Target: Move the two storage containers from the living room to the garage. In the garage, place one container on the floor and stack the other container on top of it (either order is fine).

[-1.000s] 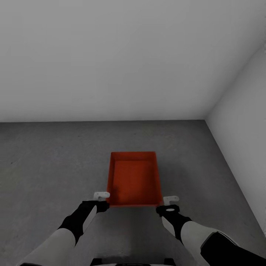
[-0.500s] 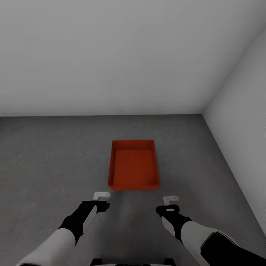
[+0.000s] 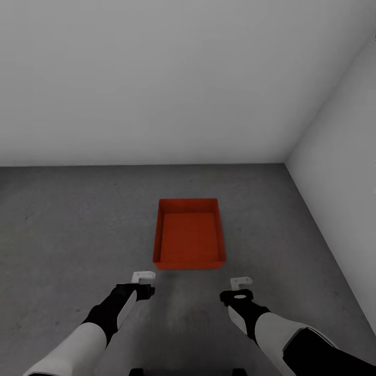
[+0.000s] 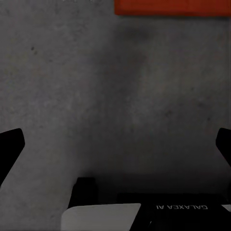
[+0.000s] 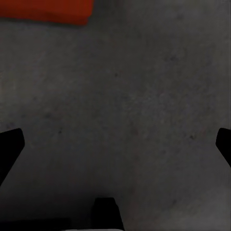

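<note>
Red-orange rectangular container (image 3: 189, 234) (low-walled) on speckled concrete floor (image 3: 68, 224).

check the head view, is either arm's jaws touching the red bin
No: the red bin sits alone on the grey floor, with a strip of bare concrete between it and both the left gripper and the right gripper.

The floor (image 3: 78, 224) looks like grey concrete, rough and speckled, matt, with faint darker mottling in both wrist views. The bin (image 3: 189, 235) has smooth, plain red-orange walls and a flat bottom, like matt plastic, with no sheen. The walls (image 3: 156, 78) are plain white, smooth and flat in finish. The left tool (image 3: 143, 275) and right tool (image 3: 241, 282) have pale, smooth finger pieces on matt black wrists; the forearm shells are smooth white, slightly satin.
</note>
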`<state>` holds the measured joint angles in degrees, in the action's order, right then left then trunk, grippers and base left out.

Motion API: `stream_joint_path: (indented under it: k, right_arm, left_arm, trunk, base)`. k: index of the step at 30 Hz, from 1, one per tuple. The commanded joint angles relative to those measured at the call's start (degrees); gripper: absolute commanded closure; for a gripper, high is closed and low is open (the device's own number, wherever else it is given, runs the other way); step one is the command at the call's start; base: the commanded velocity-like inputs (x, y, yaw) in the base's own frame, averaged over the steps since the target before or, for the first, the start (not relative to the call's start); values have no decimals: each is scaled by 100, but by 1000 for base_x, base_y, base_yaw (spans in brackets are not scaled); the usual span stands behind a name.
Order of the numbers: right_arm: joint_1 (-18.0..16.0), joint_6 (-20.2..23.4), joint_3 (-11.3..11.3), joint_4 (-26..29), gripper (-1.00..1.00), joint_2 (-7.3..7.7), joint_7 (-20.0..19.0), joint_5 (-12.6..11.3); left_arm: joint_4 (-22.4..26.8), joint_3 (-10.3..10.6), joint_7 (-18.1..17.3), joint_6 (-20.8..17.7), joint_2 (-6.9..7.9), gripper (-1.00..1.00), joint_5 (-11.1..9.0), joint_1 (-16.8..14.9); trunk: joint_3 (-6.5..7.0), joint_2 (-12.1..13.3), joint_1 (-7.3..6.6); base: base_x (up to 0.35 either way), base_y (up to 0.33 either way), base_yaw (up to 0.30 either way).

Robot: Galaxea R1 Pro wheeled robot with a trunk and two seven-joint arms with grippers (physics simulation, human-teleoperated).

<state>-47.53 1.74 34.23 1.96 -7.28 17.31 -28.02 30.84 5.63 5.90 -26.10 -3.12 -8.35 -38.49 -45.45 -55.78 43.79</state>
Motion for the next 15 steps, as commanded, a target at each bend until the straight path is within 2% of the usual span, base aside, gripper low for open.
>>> stream_joint_path:
  k: [1, 15]
  right_arm:
    - [-1, 19, 49, 6, -100, -1, 26, -46]
    - [-1, 37, 49, 6, -100, 3, 27, -46]
  left_arm:
    - [10, 35, 52, -26, 5, -100, -61, -1]
    - [10, 35, 52, -26, 5, -100, -61, -1]
  trunk:
    - [6, -3, 1]
    - [131, -3, 1]
  base:
    - [0, 0, 0]
    - [0, 0, 0]
